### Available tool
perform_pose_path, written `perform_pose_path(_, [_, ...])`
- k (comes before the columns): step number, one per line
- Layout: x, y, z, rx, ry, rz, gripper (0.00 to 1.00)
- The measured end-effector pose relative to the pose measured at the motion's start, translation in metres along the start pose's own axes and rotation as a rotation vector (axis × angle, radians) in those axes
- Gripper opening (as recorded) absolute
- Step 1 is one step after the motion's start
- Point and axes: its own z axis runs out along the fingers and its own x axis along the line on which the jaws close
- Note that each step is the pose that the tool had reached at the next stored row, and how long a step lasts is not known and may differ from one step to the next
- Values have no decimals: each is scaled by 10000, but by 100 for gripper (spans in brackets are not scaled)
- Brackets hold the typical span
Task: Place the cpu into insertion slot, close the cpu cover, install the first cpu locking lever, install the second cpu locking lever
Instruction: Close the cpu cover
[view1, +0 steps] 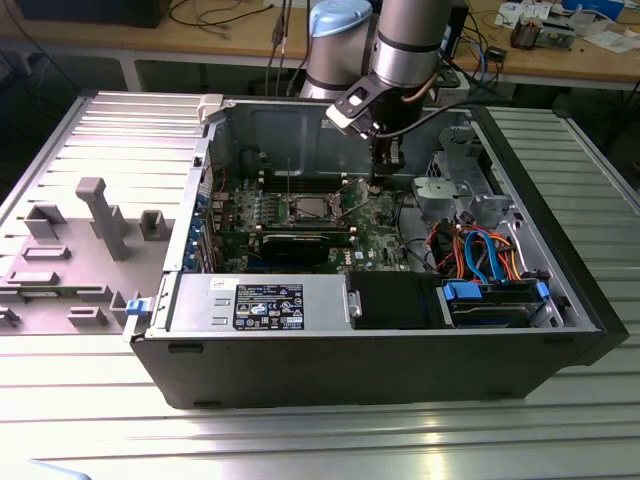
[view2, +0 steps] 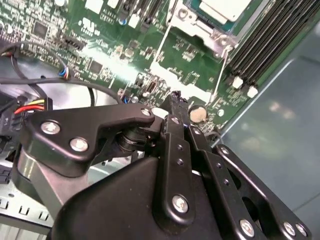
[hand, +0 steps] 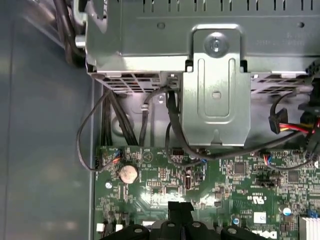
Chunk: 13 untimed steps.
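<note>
To the exterior view's left of the jaws sits the small square insertion slot (view1: 290, 208) with a silver rim. The flat silver-grey cpu (view2: 220, 7) lies in it, with the thin silver frame cpu cover (view2: 197, 27) seemingly down around it. Two thin wire locking levers (view2: 218, 75) look not yet hooked, so I judge half the work remains. The black gripper (view2: 175, 100) hangs near one lever, its jaws together on nothing I can see, just beside a round silver coin battery (view2: 198, 114).
</note>
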Motion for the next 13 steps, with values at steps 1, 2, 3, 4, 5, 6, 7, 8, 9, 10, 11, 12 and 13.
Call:
perform_pose_path(1, [0, 13, 9, 0, 1, -2, 11])
perform_pose_path(2, [0, 31, 34, 0, 1, -2, 11])
perform_pose_path(3, [0, 41, 49, 0, 2, -2, 11])
perform_pose_path(4, [-1, 53, 71, -1, 1, -3, 11])
perform_pose_path(5, [-2, 60, 97, -1, 1, -3, 11])
perform_pose_path(6, [-2, 59, 115, 7, 1, -1, 11])
perform_pose_path(7, [-2, 59, 126, 13, 1, -1, 11])
perform_pose_path(8, [-2, 59, 132, 14, 1, -2, 11])
perform_pose_path(9, [-2, 55, 136, 15, -1, -4, 11])
perform_pose_path(10, [-2, 50, 136, 15, -2, -4, 11])
perform_pose_path(11, [-2, 43, 136, 15, 0, -3, 11])
perform_pose_path(12, [-2, 37, 137, 14, 1, -4, 11])
perform_pose_path(13, [-2, 34, 137, 14, 2, -3, 11])
